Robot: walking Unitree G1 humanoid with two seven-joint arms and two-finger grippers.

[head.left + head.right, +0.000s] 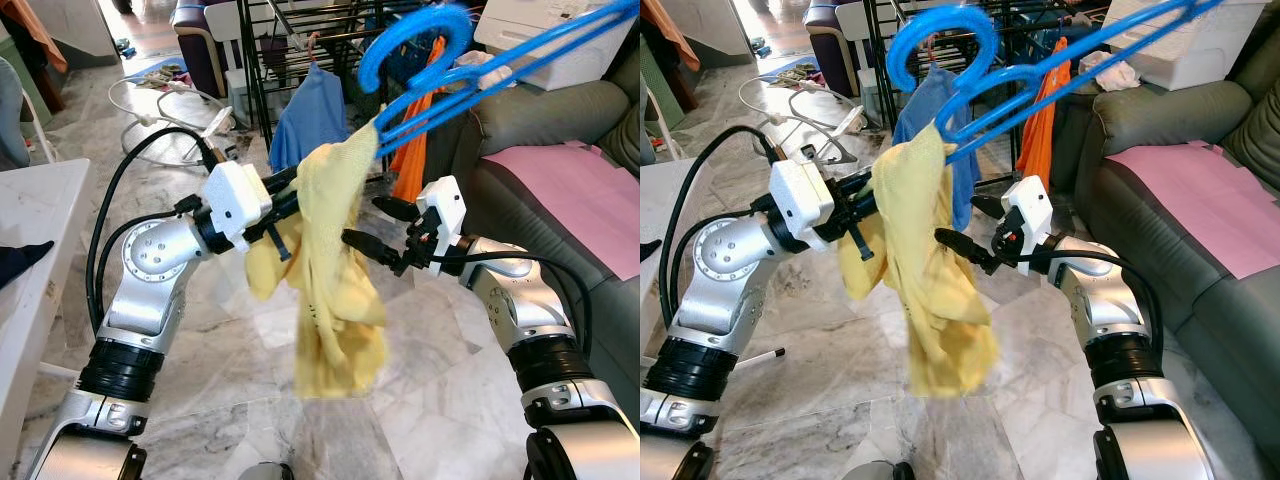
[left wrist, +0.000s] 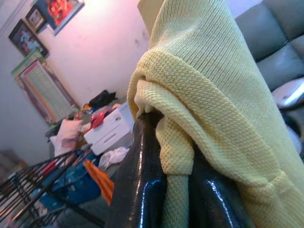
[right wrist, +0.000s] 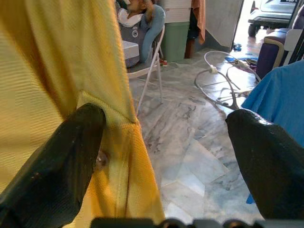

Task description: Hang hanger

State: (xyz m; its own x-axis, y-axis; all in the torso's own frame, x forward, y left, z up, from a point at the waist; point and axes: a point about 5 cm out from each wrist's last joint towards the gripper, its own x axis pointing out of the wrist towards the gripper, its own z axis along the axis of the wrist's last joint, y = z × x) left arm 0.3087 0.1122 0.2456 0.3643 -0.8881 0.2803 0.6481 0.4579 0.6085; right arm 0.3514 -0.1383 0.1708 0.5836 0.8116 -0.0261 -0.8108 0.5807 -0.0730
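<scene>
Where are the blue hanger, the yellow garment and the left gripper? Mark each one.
blue hanger [image 1: 940, 45]: right eye view, on the curved hook.
yellow garment [image 1: 335, 290]: left eye view, on the hanging middle of the cloth.
left gripper [image 2: 166, 194]: left wrist view, between the black fingers pinching the knit.

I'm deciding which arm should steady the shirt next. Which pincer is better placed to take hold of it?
The right. The left pincer is already shut on the yellow shirt under the blue hanger. The right pincer is open, one finger touching the cloth, so it is probably free to grip.
</scene>
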